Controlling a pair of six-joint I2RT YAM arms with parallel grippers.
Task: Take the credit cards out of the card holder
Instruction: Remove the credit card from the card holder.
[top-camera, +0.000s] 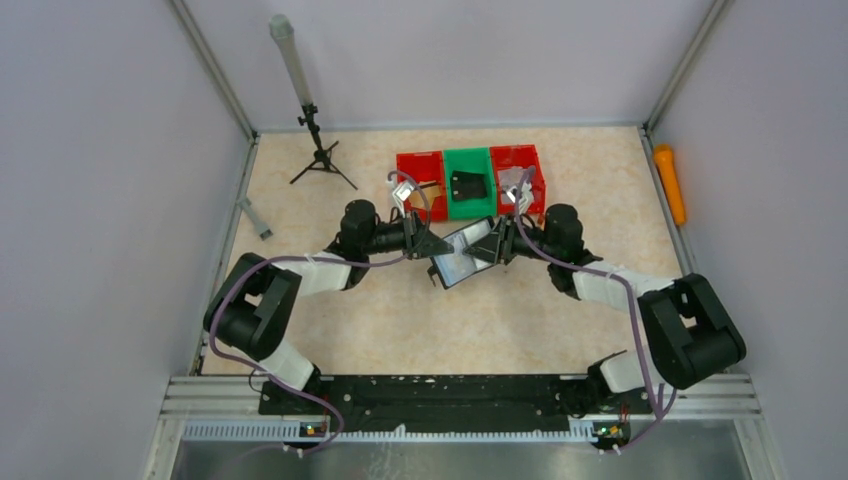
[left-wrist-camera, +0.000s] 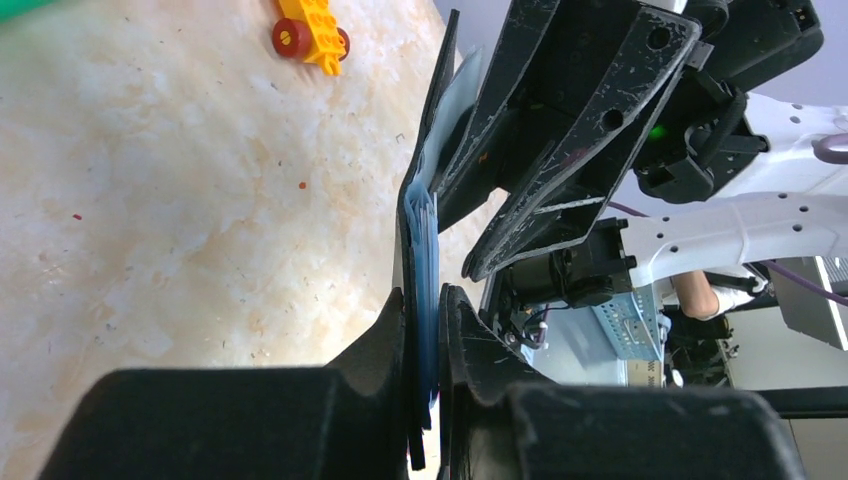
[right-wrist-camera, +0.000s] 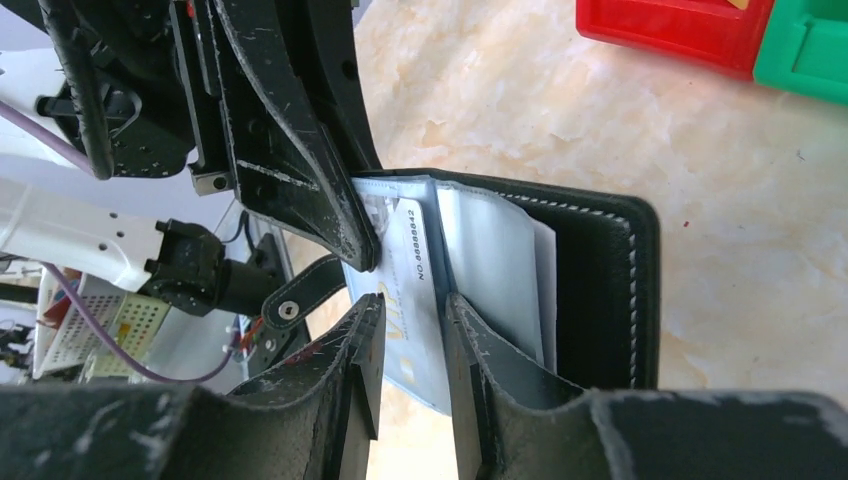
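Mid-table, card holder (top-camera: 460, 262) sits between left gripper (left-wrist-camera: 425, 300), clamped on its 9 o'clock edge, and right gripper (right-wrist-camera: 412, 312) at 3; only right wrist shows a VIP card (right-wrist-camera: 405, 285) between those fingers, grip unclear

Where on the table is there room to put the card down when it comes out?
Bare table lies between the left arm and right arm, nearer than the card holder. More lies between the right-hand red bin and the orange thing. By the bins it's crowded.
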